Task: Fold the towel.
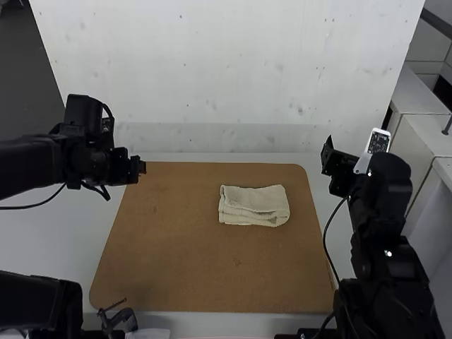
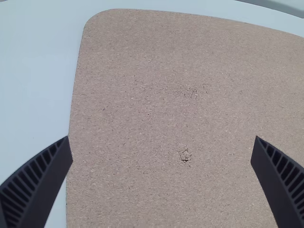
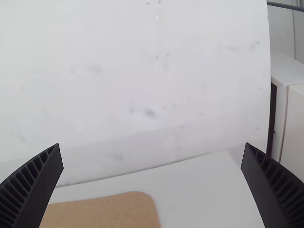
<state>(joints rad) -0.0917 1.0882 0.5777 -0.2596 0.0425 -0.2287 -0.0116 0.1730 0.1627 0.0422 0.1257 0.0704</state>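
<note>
A cream towel (image 1: 256, 201) lies folded into a small, layered rectangle on the far right part of a brown board (image 1: 183, 261), which rests flat on a pale worktop (image 1: 63, 236). At the board's far left corner, the left gripper (image 1: 143, 167) holds its black, ribbed fingers (image 2: 40, 183) wide apart with nothing between them. Just outside the board's far right corner, the right gripper (image 1: 327, 154) likewise presents empty fingers (image 3: 35, 183), spread wide, well apart from the towel.
</note>
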